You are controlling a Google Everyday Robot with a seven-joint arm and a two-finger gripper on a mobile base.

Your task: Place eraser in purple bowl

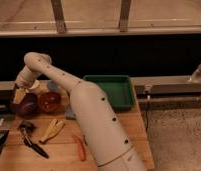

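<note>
End effector (19, 96) hovers at the tabletop's (59, 146) left edge, clamped on the small tan eraser (18, 93) just above the purple bowl (28, 106), beside the orange-red bowl (50, 102), with the green tray (112, 91) behind.

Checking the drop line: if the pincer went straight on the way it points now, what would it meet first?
Most likely the purple bowl: the pincer, at the picture's left, points down just above it, though depth is hard to judge.
</note>
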